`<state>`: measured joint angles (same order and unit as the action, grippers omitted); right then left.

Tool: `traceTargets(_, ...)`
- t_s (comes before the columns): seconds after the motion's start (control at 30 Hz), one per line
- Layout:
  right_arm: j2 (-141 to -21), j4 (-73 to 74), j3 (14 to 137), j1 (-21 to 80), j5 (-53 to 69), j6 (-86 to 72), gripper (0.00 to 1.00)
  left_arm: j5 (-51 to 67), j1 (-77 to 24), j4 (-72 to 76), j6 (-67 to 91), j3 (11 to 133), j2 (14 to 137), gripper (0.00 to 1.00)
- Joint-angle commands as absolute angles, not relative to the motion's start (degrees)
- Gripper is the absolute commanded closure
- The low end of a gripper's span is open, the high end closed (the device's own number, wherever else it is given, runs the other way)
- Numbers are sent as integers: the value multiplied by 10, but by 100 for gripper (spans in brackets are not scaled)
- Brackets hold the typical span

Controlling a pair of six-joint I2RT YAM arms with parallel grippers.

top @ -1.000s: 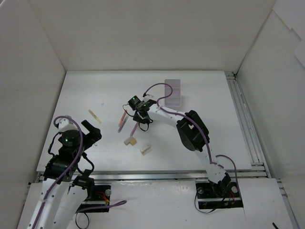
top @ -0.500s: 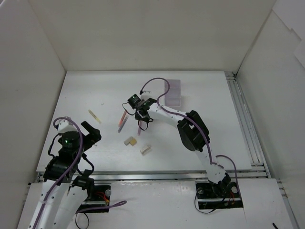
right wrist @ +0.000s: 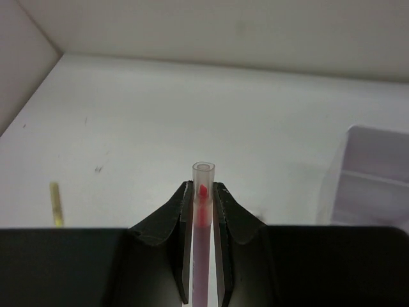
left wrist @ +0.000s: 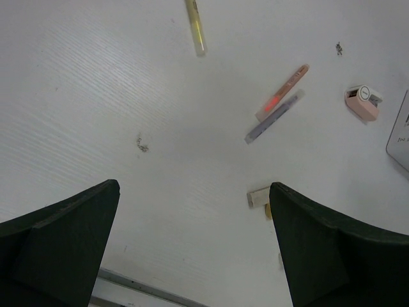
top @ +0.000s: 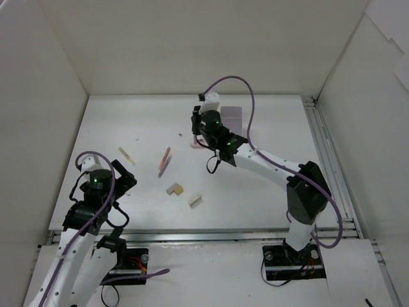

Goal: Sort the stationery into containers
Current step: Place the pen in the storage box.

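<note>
My right gripper [right wrist: 203, 187] is shut on a thin pen [right wrist: 203, 192] with a clear cap and a red tip, held above the table; in the top view this gripper [top: 199, 128] is raised beside the white divided box [top: 235, 114], which also shows in the right wrist view [right wrist: 374, 179]. An orange pen [top: 167, 154] and a purple pen [top: 162, 168] lie side by side mid-table. A pale pink eraser [top: 193, 145], a tan L-shaped block [top: 173, 188] and a cream block [top: 195, 201] lie on the table. My left gripper [top: 119, 182] is open and empty, low at the left [left wrist: 192, 192].
A thin yellow stick [top: 126, 155] lies left of the pens and also shows in the left wrist view [left wrist: 197, 29]. White walls close the table at the left, back and right. A metal rail [top: 323, 160] runs along the right side.
My right gripper rose with the pen from beside the two lying pens and swung back toward the box. The pink eraser is uncovered. The left arm shifted slightly.
</note>
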<state>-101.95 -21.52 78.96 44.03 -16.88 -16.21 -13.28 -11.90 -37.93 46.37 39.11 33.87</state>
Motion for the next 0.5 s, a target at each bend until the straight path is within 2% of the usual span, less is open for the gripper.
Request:
traceTargets(0.0,-980,-402,759,391,-192,-35,100,-150,-120,-374,480,439,375,0)
traceTargets(0.27,-1015,-484,781,302,-208,103,100,-168,-115,-375,475,479,428,0)
traceTargets(0.47,-1065,-527,798,259,-192,105,100,-178,-102,-376,476,497,460,0)
